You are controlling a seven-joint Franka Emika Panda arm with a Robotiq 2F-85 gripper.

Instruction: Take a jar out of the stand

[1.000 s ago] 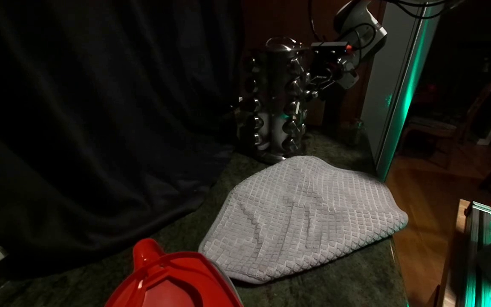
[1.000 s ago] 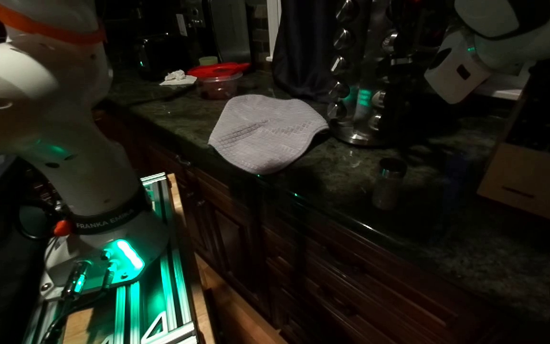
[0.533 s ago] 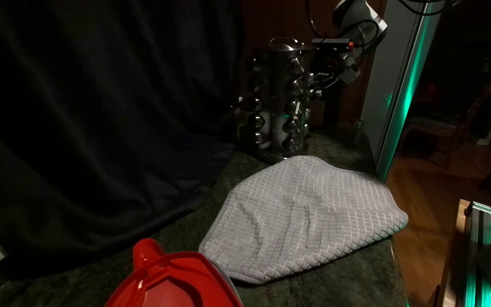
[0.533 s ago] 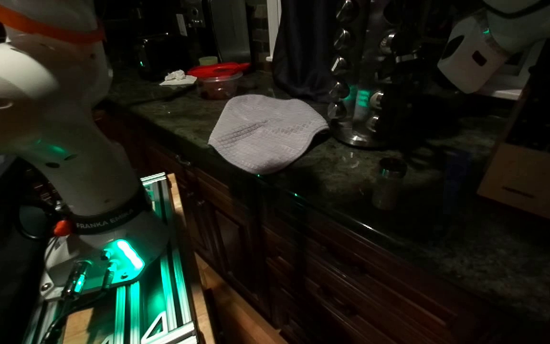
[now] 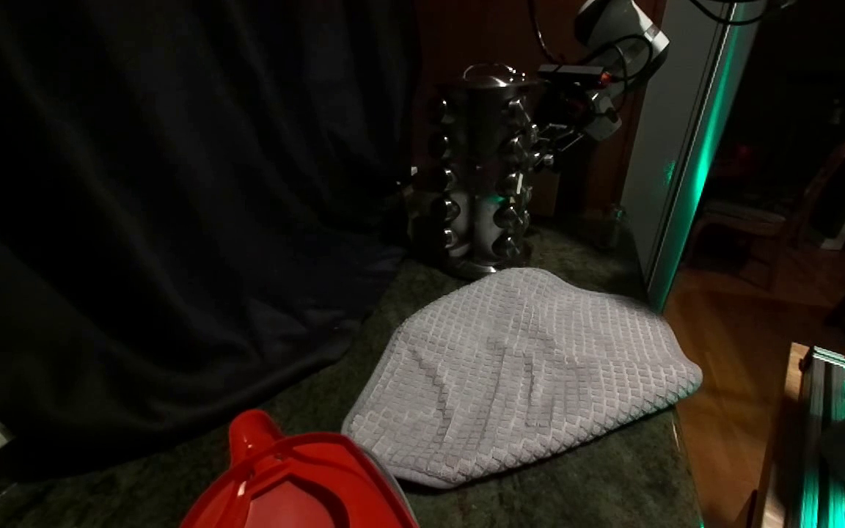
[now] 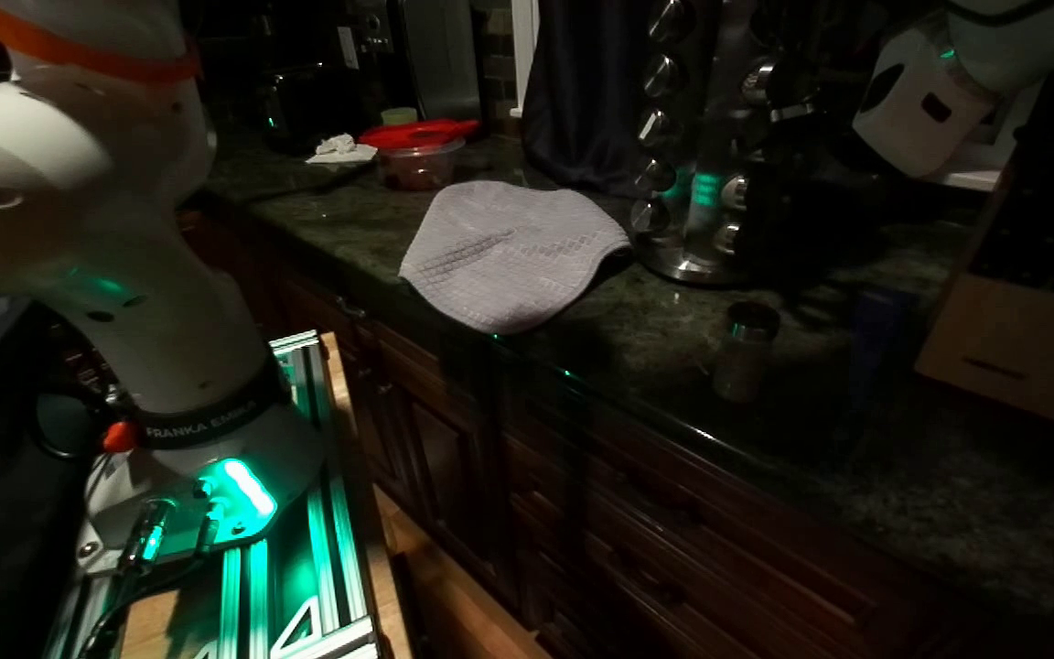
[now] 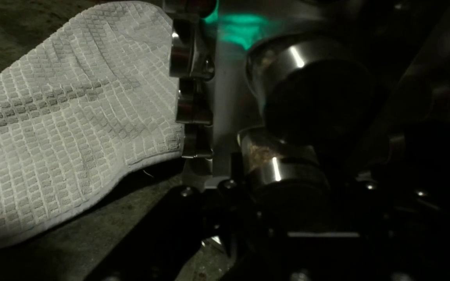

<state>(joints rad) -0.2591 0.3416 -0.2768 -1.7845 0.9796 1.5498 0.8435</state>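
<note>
At seven o'clock in an exterior view I have a red plastic lid (image 5: 301,469), then a rumpled grey textured cloth (image 5: 525,367) across the mottled dark-green countertop (image 5: 598,477). Beyond, at one, rises the dark tower-shaped stand (image 5: 481,132); at its two o'clock side my black gripper (image 7: 300,169) pinches a small silver-capped glass jar (image 7: 279,166). Black drapery (image 5: 188,220) hangs at nine. Farthest, at three, a wooden chair (image 5: 749,213) stands in near darkness on brown floor (image 5: 727,352).

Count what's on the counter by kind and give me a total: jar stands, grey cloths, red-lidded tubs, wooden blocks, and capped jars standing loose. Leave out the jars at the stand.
Jar stand: 1
Grey cloth: 1
Red-lidded tub: 1
Wooden block: 1
Loose capped jar: 1
Total: 5
</note>
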